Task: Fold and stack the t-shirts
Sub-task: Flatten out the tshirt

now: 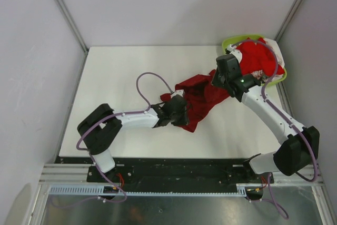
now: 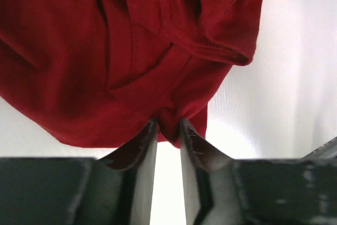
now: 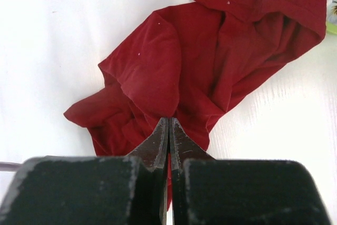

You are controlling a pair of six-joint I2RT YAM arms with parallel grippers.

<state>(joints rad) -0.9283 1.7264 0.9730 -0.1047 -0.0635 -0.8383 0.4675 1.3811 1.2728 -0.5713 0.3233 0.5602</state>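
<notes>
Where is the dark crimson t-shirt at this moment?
In the top view, the dark crimson t-shirt is right of centre on the table, between the left gripper and the right gripper, near the green basket.

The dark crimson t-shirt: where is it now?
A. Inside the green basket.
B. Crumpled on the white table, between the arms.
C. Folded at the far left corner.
B: the dark crimson t-shirt lies crumpled on the table; the basket holds brighter red and white patterned cloth.
</notes>
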